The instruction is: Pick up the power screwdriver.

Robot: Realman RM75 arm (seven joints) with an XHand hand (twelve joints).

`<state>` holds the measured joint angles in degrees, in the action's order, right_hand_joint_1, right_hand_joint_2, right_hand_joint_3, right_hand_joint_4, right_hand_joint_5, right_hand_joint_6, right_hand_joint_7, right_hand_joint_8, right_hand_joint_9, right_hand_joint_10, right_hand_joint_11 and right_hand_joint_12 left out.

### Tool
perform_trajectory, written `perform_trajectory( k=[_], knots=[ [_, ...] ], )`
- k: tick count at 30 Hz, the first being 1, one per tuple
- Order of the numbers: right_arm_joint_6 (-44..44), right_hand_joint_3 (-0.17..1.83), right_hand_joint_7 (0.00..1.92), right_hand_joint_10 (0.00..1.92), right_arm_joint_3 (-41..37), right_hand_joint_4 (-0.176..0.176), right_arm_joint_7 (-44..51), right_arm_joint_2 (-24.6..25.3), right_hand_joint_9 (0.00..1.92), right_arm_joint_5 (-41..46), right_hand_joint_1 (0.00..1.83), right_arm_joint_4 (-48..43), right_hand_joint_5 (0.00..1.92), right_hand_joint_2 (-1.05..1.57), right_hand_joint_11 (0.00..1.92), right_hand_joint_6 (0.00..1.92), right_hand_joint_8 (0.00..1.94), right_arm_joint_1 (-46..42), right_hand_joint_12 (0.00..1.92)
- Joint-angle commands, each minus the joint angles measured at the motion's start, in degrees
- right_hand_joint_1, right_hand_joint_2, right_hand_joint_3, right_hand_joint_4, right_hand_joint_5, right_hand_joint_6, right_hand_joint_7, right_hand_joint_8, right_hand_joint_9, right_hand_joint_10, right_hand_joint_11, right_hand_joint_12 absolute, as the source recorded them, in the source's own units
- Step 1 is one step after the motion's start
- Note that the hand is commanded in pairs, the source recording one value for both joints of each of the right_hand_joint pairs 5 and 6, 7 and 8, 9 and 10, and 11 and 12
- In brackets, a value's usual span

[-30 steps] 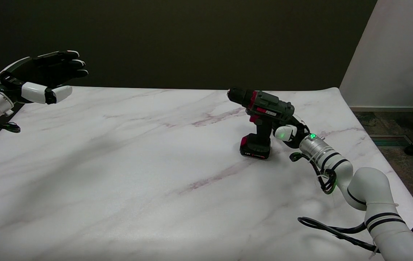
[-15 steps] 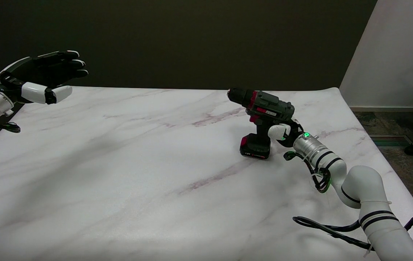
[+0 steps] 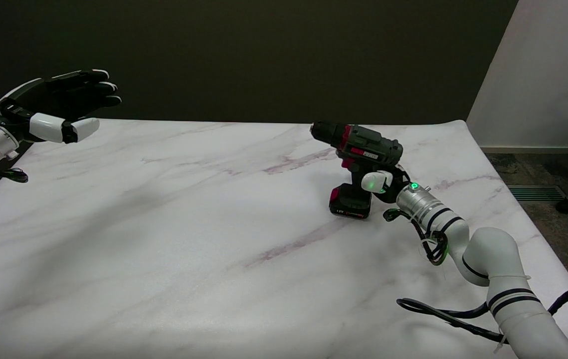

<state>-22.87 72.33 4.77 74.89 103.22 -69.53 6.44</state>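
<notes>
Screwdriver (image 3: 358, 149) upright on the counter (image 3: 164, 224), our right hand (image 3: 381, 180) at its handle, closure unclear; next we squeeze, then lift.

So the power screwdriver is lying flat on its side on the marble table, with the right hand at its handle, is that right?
Not quite. The power screwdriver is standing upright on its battery base, not lying on its side, as the head view shows. The rest holds: it is on the marble table, and the right hand is at its handle.
</notes>
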Motion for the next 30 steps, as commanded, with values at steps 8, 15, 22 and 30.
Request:
perform_trajectory(
  k=[8, 15, 22, 30],
  knots=[
    [-0.03, 0.31, 0.26, 0.12, 1.31, -0.176, 0.0, 1.03, 0.12, 0.28, 1.07, 0.65, 0.01, -0.43, 0.0, 0.01, 0.26, 0.74, 0.0],
    [-0.03, 0.32, 0.27, 0.14, 0.8, -0.176, 0.0, 1.08, 0.14, 0.36, 1.09, 0.68, 0.01, -0.33, 0.0, 0.01, 0.27, 0.22, 0.0],
    [0.65, 0.37, 0.27, 0.15, 0.67, -0.176, 0.0, 1.08, 0.15, 0.36, 1.1, 0.89, 0.02, -0.31, 0.0, 0.02, 0.27, 0.06, 0.0],
    [2.11, 0.36, 0.35, 0.36, 0.67, -0.176, 0.0, 0.92, 0.36, 0.04, 1.14, 0.89, 0.04, -0.16, 0.06, 0.04, 0.35, -0.02, 0.06]
  ],
)
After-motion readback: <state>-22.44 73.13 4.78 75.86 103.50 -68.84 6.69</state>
